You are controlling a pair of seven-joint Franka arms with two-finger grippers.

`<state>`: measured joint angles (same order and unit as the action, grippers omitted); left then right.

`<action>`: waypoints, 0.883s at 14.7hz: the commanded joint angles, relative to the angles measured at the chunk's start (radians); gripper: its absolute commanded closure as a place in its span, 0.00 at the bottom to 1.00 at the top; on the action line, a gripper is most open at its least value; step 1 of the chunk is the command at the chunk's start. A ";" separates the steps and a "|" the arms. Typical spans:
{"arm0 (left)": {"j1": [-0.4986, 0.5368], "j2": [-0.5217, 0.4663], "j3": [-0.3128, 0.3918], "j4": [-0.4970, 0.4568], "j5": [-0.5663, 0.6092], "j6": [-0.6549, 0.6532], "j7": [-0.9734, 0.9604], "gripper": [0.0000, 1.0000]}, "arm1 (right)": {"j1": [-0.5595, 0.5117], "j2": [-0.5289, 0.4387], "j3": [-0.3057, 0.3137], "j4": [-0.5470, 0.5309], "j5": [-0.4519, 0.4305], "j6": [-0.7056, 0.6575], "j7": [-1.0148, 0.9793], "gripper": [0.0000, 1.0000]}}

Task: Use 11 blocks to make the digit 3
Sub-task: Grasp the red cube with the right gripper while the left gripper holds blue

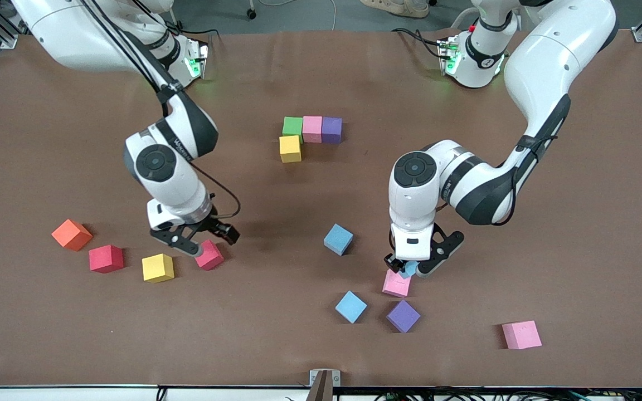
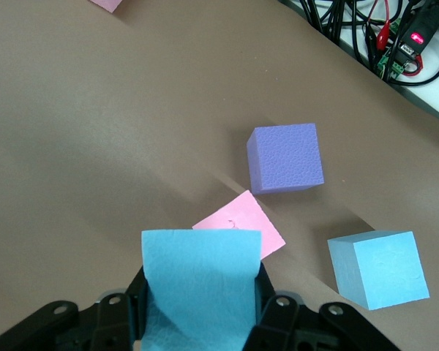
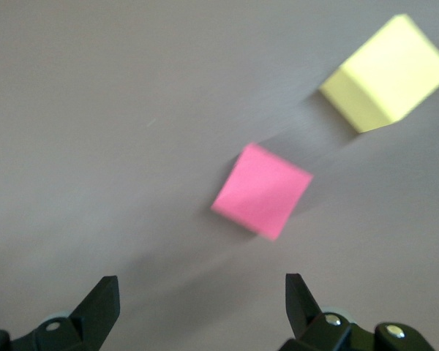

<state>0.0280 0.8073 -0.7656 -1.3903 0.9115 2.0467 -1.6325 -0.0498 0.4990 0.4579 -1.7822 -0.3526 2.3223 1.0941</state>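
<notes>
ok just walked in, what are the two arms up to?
They are building a digit 3 from blocks. So far four are placed: green block, pink and purple in a row, with a yellow block in front of the green. The left hand is shut on a light blue block, held over a loose pink block. The right hand is open, over a red block.

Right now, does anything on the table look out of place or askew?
An orange cube sits at the right arm's end, a colour the task doesn't use. The loose blocks lie turned at odd angles, unlike the squared-up green, pink, purple and yellow group.
</notes>
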 commanded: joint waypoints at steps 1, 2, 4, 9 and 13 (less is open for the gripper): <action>0.000 -0.008 0.003 0.000 -0.014 -0.002 0.002 0.94 | -0.009 0.036 -0.040 0.023 -0.006 -0.009 0.131 0.00; 0.000 -0.008 0.003 0.000 -0.014 -0.002 0.002 0.94 | -0.007 0.038 -0.057 0.021 0.003 -0.009 0.177 0.00; 0.000 -0.008 0.003 -0.001 -0.014 -0.002 0.003 0.94 | -0.007 0.067 -0.067 0.023 0.033 0.000 0.233 0.00; 0.000 -0.008 0.003 -0.001 -0.014 -0.002 0.005 0.94 | -0.002 0.136 -0.114 0.067 0.044 0.071 0.230 0.00; 0.000 -0.008 0.003 -0.001 -0.014 -0.002 0.005 0.94 | 0.014 0.174 -0.117 0.127 0.101 0.060 0.224 0.00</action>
<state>0.0280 0.8073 -0.7656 -1.3902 0.9115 2.0467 -1.6325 -0.0530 0.6481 0.3420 -1.6995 -0.2868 2.3946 1.3145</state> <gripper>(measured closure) 0.934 0.000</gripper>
